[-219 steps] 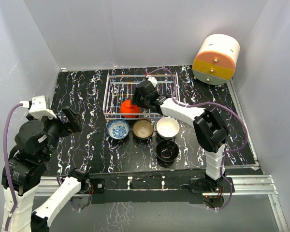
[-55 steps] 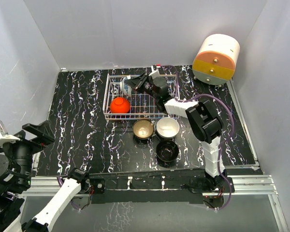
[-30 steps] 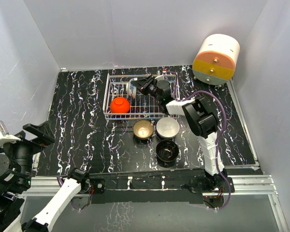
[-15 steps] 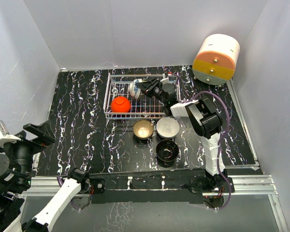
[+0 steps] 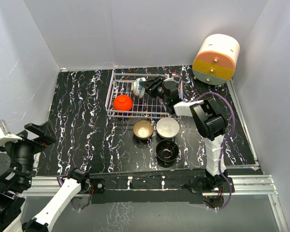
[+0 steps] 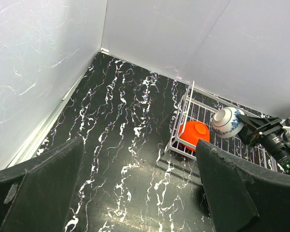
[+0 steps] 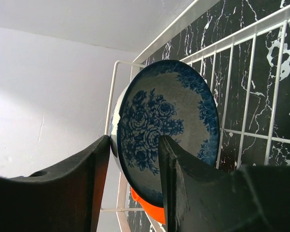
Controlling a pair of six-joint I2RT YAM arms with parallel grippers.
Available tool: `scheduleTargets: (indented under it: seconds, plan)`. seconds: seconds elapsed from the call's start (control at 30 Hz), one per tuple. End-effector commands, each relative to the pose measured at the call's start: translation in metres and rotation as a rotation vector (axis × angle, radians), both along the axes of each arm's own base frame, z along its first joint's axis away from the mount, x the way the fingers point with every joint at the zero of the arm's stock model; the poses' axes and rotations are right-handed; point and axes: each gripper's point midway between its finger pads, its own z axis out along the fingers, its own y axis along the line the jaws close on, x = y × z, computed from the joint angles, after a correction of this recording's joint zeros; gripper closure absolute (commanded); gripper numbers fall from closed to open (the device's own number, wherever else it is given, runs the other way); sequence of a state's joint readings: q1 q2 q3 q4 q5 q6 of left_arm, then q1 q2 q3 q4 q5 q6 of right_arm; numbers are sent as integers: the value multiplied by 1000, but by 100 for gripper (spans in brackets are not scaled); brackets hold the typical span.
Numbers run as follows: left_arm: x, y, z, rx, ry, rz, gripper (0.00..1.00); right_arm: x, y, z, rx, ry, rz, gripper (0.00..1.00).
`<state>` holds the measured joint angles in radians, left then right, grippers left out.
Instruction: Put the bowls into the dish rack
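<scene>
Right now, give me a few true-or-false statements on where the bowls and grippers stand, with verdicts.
1. Two bowls are in the dish rack. True: the red bowl and the blue-and-white bowl.
2. The blue-and-white bowl lies flat, opening up. False: it stands on edge, with the right gripper straddling its rim.
3. The black bowl is on the table. True.
4. The left gripper holds the tan bowl. False: it is open and empty, and the tan bowl sits on the table beside the white bowl.
</scene>
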<state>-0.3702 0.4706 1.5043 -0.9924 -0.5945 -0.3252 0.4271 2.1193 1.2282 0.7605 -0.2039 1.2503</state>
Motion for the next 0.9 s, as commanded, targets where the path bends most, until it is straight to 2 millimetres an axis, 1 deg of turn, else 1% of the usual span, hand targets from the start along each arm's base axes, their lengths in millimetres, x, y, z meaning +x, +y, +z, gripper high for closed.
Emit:
scheduleTargets:
  seconds: [0.0, 0.27, 0.57, 0.6, 0.77, 0.87]
  plan:
    - [6, -3, 2, 6, 5, -7, 3, 8, -31, -28, -77, 123, -117, 54]
    - [7, -4, 0, 0, 5, -11, 3, 6, -47, -25, -128, 153, -192, 54]
    - [6, -5, 1, -4, -2, -16, 3, 1, -55, -28, -168, 186, -218, 50]
    - [6, -5, 1, -5, -1, -16, 3, 0, -55, -28, -171, 189, -219, 48]
    - [5, -5, 1, -7, -4, -18, 3, -3, -61, -24, -198, 196, -237, 48]
    - [6, -6, 2, -8, -4, -24, 3, -6, -68, -21, -221, 201, -262, 48]
